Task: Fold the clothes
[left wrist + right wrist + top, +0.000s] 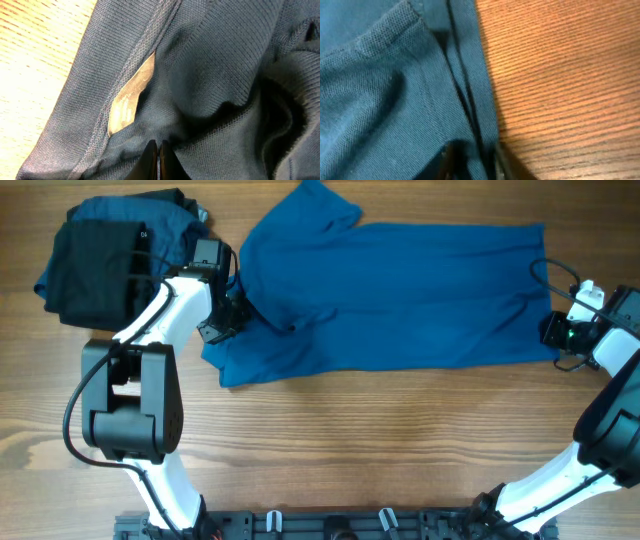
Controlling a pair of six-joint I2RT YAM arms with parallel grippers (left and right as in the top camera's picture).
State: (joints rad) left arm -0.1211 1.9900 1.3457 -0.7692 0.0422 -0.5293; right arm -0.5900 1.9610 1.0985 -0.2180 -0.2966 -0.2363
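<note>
Although laid out flat across counter (pixel 330 430), not yet folded: blue polo shirt (pixel 420 290), sleeve bunched near collar. Done, apparently: dark clothes pile (pixel 95 270) stacked at far left corner. Left fingers (pixel 149 162) pressed together above fabric by collar label (pixel 127 100). Right fingers (pixel 451 165) astride hem edge; firm pinch or not, cannot tell.

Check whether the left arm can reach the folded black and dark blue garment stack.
Probably yes: the folded black and dark blue garment stack lies beside the left claw, nothing between. That claw looks shut but empty above the blue polo shirt, with nothing to release first.
</note>
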